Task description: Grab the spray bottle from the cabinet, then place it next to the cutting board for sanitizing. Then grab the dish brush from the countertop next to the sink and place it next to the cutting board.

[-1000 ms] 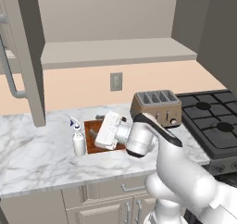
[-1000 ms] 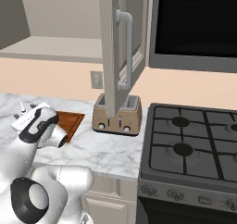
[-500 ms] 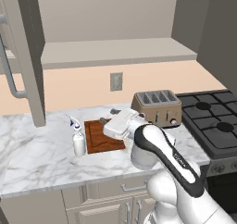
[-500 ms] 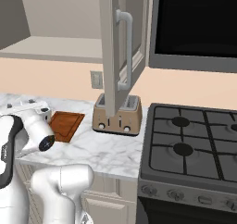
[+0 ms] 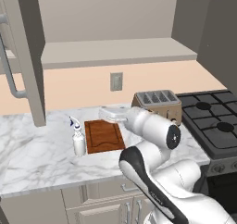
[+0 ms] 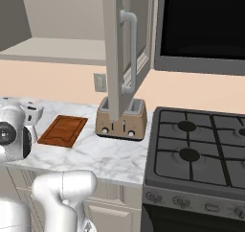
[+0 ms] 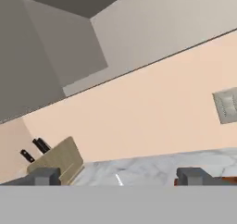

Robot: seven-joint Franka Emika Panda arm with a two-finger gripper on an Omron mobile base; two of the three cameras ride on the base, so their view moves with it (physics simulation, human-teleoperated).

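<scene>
Claw tips stand far apart, released, with nothing between them; in the hand view they rise low over the marble desk, facing the peach wall. A knife block with dark handles sits at the left of that view, a grey outlet is at the right on the wall, and a thin pale sliver lies on the desk between the tips, too small to identify.

From the left base view the hand hangs above the far edge of the board, apart from it. The board lies flat on the desk, left of the toaster. The bottle stands upright just beside the board's left edge, nozzle at the top. Above, the cabinet is open, its shelf bare, its door swung out at the left with the bar handle facing the camera. A stove sits right of the toaster.

In the right base view the board lies between the arm and the toaster.
</scene>
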